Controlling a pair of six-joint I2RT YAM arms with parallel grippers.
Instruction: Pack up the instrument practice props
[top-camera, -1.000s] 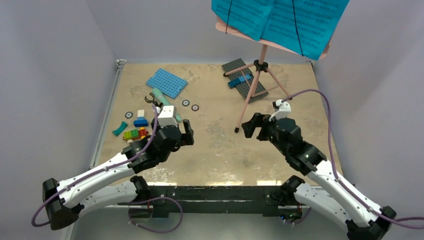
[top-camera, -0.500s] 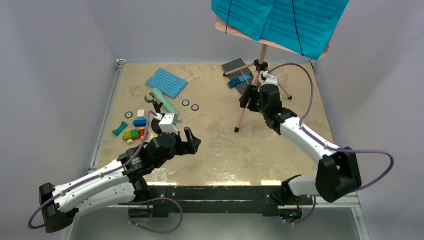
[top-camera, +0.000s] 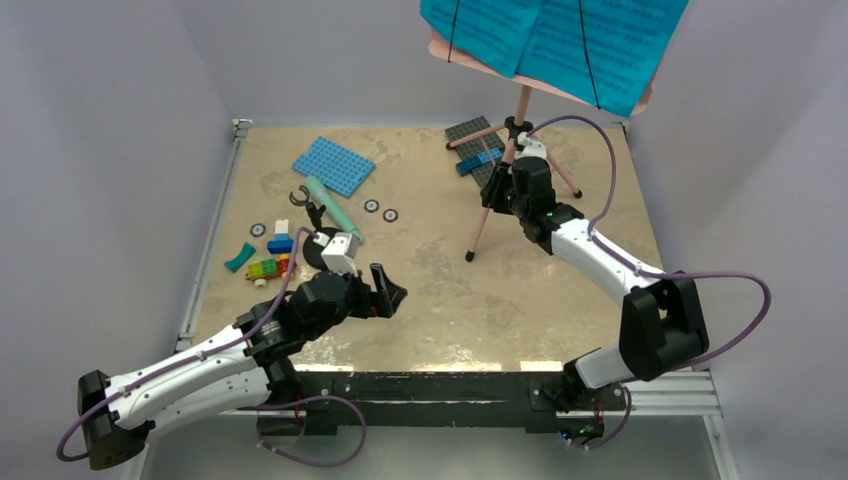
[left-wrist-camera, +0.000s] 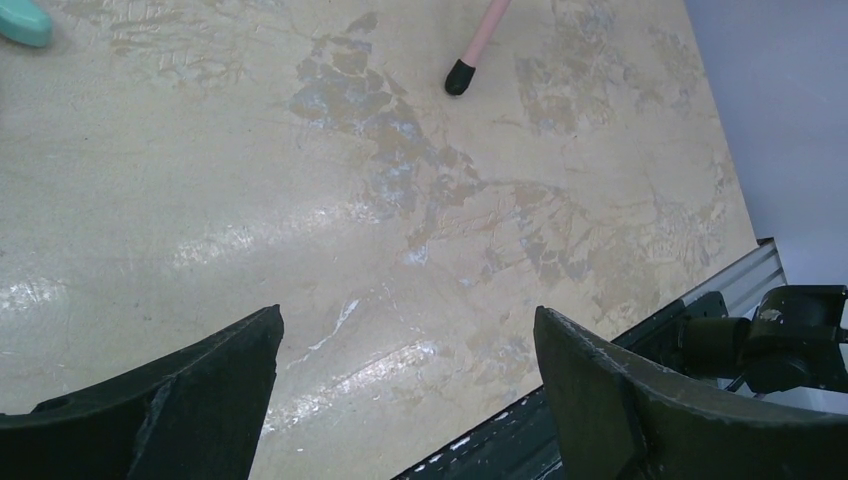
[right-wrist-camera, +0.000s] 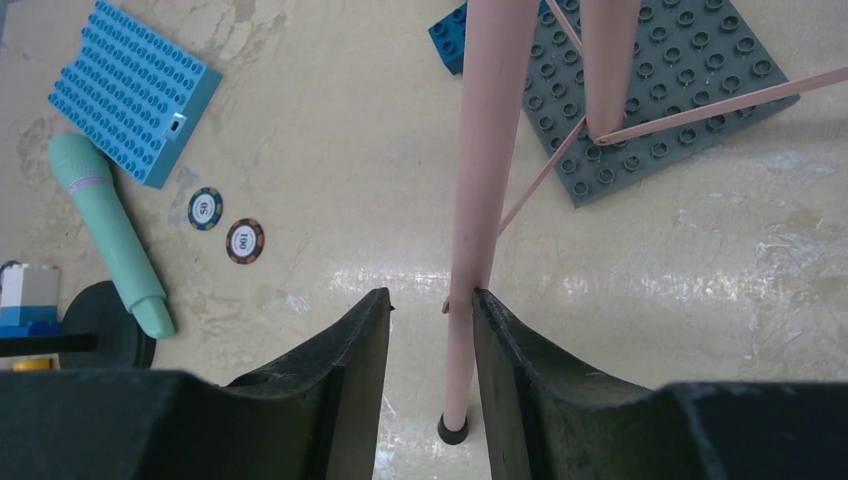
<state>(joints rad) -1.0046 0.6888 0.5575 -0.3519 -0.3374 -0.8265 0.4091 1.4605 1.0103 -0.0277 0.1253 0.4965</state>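
Music stand (top-camera: 523, 103), skinny pink tube legs, sits at 1 o'clock, board cropped up top. My right gripper (right-wrist-camera: 431, 300) straddles one leg, can't tell if clamped; left gripper (left-wrist-camera: 407, 320) gapes wide.

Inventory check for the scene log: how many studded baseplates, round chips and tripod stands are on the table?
Studded plastic baseplates: 2 (blue, grey)
Small round printed chips: 3
Pink tripod music stand: 1
Total: 6

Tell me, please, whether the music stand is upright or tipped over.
Upright: the music stand rests on its spread legs on the table, its board holding the pages high above.
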